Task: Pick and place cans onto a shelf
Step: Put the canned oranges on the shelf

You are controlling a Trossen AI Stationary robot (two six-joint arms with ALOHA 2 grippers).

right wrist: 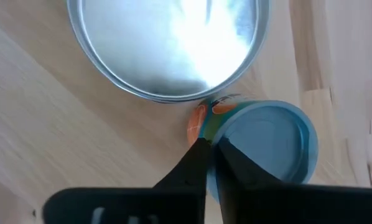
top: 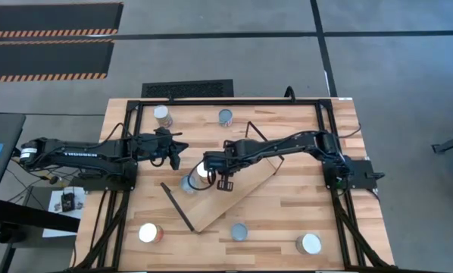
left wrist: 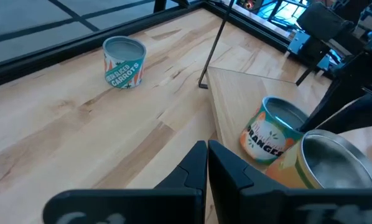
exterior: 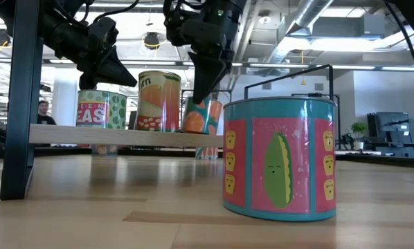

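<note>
Your right gripper (top: 211, 168) sits over the shelf (top: 234, 199), fingers closed on the rim of the oranges can (right wrist: 264, 146). That can stands on the shelf just beside a taller silver-top can (right wrist: 170, 43); in the low view it looks tilted.

Your left gripper (top: 175, 154) hovers near the shelf's near-left end, fingers (left wrist: 195, 168) also closed, empty.

Shelf lies diagonal mid-table, black wire bracket (top: 178, 206) at its lower-left end.

Other cans on the tabletop: carrots can (left wrist: 124, 62) and a tan-label can (top: 163, 115) along the far edge, three more (top: 148, 233) (top: 240, 231) (top: 310, 243) along the near edge. Low view: a corn can (exterior: 280, 158) up close.
</note>
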